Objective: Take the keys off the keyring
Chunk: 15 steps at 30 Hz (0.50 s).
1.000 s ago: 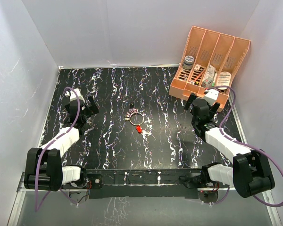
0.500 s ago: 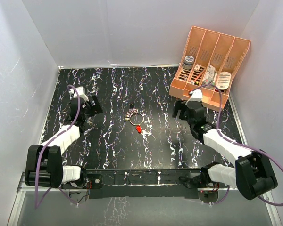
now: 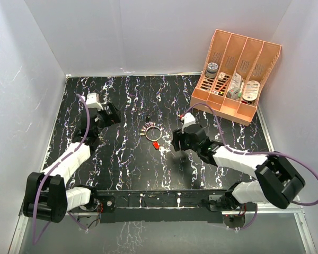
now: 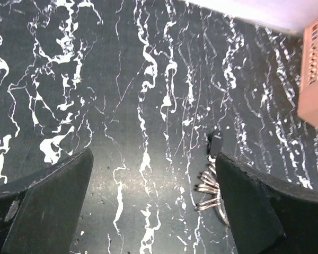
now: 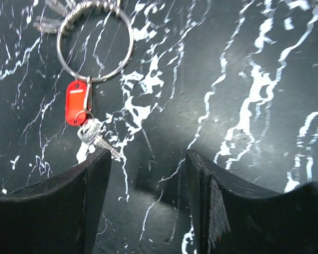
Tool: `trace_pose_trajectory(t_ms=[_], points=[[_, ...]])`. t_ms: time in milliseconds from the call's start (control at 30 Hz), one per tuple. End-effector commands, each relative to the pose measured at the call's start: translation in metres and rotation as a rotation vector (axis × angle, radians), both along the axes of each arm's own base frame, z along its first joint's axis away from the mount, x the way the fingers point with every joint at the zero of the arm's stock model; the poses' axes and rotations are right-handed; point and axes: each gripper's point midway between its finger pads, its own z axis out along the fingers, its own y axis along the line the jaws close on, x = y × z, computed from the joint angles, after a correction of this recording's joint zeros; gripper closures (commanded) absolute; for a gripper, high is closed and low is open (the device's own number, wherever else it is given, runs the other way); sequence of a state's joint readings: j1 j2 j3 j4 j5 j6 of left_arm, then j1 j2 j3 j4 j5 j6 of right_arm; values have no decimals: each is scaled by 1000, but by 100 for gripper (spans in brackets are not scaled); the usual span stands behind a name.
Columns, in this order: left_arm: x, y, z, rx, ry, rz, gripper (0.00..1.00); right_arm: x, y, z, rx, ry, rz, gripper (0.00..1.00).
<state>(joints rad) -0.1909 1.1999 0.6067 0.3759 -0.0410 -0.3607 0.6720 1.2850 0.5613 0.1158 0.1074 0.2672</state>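
Note:
The keyring point(image 3: 153, 130), a thin silvery wire circle, lies flat mid-table. The keys point(image 3: 144, 132) fan out from its left side, and a red piece point(image 3: 156, 144) lies at its near side. In the right wrist view the keyring point(image 5: 131, 43) carries the red piece point(image 5: 76, 103) and one small key point(image 5: 97, 139) besides the fanned keys. My right gripper point(image 3: 175, 142) is open and empty, just right of the ring, low over the table point(image 5: 148, 174). My left gripper point(image 3: 113, 114) is open and empty, left of the keys. The left wrist view shows the keys point(image 4: 208, 189) by its right finger point(image 4: 254, 206).
An orange organiser point(image 3: 222, 103) with four slots holding small items stands at the back right; it also shows in the left wrist view point(image 4: 315, 79). A tiny black piece point(image 3: 147, 115) lies just behind the keys. White walls enclose the black marbled table point(image 3: 122, 159).
My right gripper has swung left from beside the orange organiser to just right of the keyring. My left gripper has moved a little right and farther back, toward the keys.

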Motion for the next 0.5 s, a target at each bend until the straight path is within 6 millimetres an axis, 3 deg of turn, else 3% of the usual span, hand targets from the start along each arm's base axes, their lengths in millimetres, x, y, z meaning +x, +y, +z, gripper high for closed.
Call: trace_pose_trajectory(t_ms=[0,167,467], points=[[-5,0,17,-48,-39,12,3,7,34,11,35,-50,67,45],[-9,2,7,-50,-8,28,4,-3,65,-9,-9,-21,143,49],[-12,9,13,-38,-34,58,5,2,88,-20,5,-16,168,49]])
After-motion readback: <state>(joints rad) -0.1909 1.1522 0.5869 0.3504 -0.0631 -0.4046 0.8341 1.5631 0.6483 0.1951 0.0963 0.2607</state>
